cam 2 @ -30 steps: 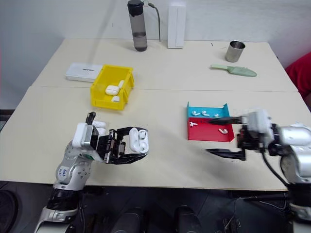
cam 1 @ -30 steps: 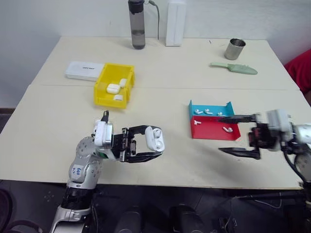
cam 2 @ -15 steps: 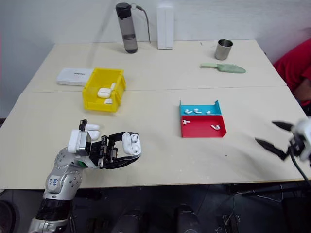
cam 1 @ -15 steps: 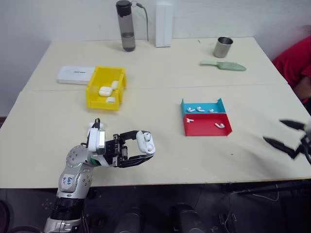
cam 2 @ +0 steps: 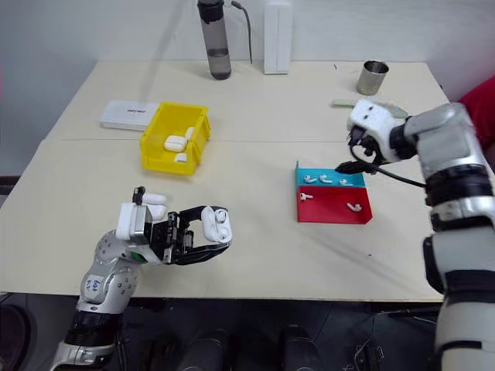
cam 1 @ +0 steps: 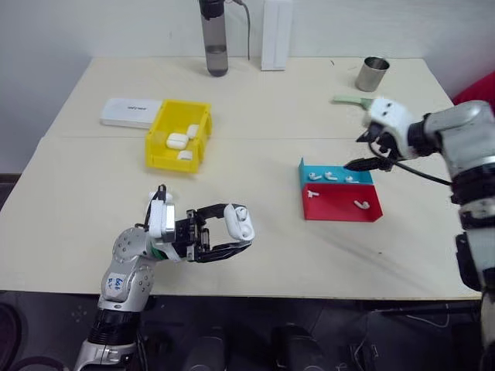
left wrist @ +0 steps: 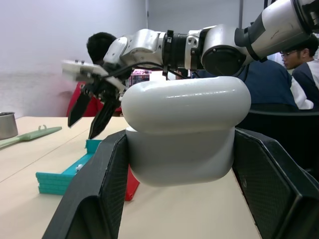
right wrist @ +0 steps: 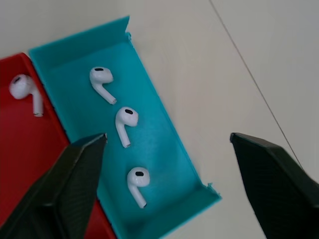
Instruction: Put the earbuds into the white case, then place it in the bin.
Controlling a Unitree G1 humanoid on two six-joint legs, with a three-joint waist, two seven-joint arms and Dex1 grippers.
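Observation:
My left gripper (cam 1: 234,233) is shut on the white case (cam 1: 241,222), held above the table's near left part; its lid looks flipped open. In the left wrist view the case (left wrist: 184,130) sits between both fingers (left wrist: 99,199). My right gripper (cam 1: 357,153) hovers open over the blue half of the tray (cam 1: 370,171). Three earbuds (right wrist: 124,119) lie in the blue half between its fingers (right wrist: 70,184), and two more earbuds lie in the red half. The yellow bin (cam 1: 174,161) stands at the far left with three white cases (cam 1: 179,141) inside.
A flat white box (cam 1: 131,113) lies left of the bin. A bottle (cam 1: 214,39), a tall white box (cam 1: 276,35) and a metal cup (cam 1: 373,74) stand at the back. A green tool (cam 1: 346,99) lies behind my right hand. A small white object (cam 2: 153,199) rests by my left wrist. People (left wrist: 299,55) sit beyond the table.
My right arm has swung from the table's near right edge forward and left to above the tray's blue half. The left gripper has kept still with the case. The camera view has shifted.

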